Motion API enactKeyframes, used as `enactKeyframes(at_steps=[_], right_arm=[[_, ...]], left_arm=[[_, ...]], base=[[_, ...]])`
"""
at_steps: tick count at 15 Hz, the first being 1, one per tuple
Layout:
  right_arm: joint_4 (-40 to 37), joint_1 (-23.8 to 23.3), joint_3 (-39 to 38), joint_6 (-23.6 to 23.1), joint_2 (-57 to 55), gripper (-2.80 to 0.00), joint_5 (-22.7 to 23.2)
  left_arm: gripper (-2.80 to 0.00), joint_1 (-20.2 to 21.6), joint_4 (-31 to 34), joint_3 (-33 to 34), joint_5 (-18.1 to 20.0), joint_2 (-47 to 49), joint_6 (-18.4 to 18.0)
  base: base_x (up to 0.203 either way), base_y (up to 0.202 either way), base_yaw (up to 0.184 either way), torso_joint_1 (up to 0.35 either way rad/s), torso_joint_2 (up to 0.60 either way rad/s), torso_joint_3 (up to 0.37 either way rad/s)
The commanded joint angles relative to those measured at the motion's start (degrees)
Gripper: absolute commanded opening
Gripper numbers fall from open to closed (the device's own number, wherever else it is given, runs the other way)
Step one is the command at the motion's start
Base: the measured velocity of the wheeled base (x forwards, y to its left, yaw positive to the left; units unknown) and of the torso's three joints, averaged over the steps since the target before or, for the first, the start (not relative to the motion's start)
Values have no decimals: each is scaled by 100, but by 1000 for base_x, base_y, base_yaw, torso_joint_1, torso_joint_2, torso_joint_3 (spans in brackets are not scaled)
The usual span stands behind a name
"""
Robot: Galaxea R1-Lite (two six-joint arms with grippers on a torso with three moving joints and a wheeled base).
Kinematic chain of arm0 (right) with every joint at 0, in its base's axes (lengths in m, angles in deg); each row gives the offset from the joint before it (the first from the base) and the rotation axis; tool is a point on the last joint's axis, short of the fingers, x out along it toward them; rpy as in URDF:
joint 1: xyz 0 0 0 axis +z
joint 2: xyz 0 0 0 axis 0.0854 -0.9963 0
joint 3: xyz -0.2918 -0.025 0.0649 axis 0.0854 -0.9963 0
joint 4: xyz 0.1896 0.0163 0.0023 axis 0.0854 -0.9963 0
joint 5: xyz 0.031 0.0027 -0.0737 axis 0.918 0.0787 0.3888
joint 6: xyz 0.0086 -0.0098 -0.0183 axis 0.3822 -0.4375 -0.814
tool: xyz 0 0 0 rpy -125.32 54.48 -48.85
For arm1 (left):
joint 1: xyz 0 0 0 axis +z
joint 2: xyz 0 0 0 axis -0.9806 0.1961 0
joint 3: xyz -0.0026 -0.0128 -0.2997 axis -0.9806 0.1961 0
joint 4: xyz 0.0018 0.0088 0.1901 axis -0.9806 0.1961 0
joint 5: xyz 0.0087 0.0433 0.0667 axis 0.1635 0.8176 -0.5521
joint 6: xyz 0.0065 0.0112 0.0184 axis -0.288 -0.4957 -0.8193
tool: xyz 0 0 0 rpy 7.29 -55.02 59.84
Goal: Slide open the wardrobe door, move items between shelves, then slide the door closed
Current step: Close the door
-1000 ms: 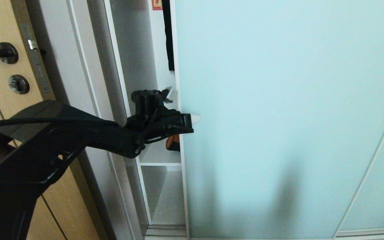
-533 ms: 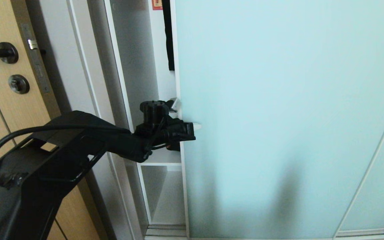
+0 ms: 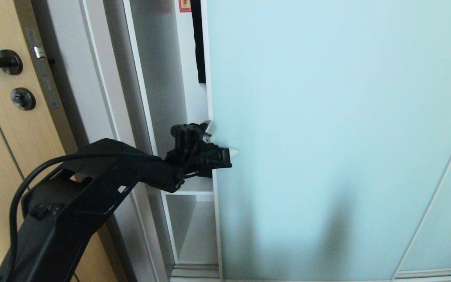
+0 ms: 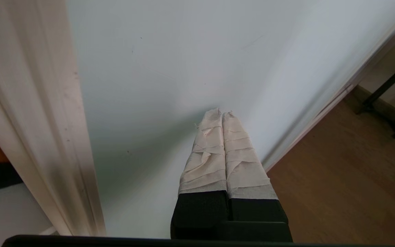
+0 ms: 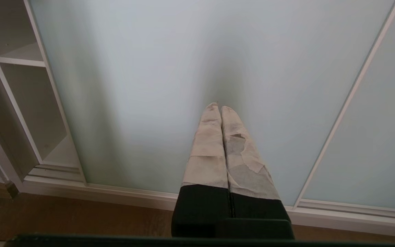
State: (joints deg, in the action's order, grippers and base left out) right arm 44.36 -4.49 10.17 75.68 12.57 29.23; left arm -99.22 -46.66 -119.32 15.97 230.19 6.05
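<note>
The sliding wardrobe door stands only a narrow way open; a slim gap at its left edge shows the white shelves and a dark strip of something hanging higher up; the task is therefore at its first step, with the door mostly across the opening. The left pincer, its taped fingers pressed together and gripping nothing, lies with its tips against the frosted glass just past the door's metal edge, seemingly placed to push the panel sideways; the right pincer, likewise closed and empty, hangs low before the same glass, near the floor track, and looks idle. No item is clearly in view on the shelves; a dark and reddish-brown patch behind the door's edge in the left wrist view may be one, but this cannot be told. Left to do: slide the door wide, shift the items between shelves, close it again.
</note>
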Motion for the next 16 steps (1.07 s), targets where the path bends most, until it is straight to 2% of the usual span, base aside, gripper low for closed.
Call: enactKeyframes(at_steps=[1, 5, 11, 16], right_arm=[[1, 2, -8, -2, 10, -280, 3], [1, 2, -9, -2, 10, -280, 3], [1, 2, -9, -2, 10, -280, 3], [1, 2, -3, -2, 10, -280, 3]], left_arm=[[-280, -2, -14, -177, -17, 235, 12], [-280, 14, -54, -117, -142, 278, 12], [-280, 343, -45, 196, -177, -230, 3], [-280, 672, -92, 785, -169, -607, -14]], base=[[0, 0, 0, 0, 0, 0], [0, 0, 0, 0, 0, 0], [0, 0, 0, 0, 0, 0], [0, 0, 0, 0, 0, 0]])
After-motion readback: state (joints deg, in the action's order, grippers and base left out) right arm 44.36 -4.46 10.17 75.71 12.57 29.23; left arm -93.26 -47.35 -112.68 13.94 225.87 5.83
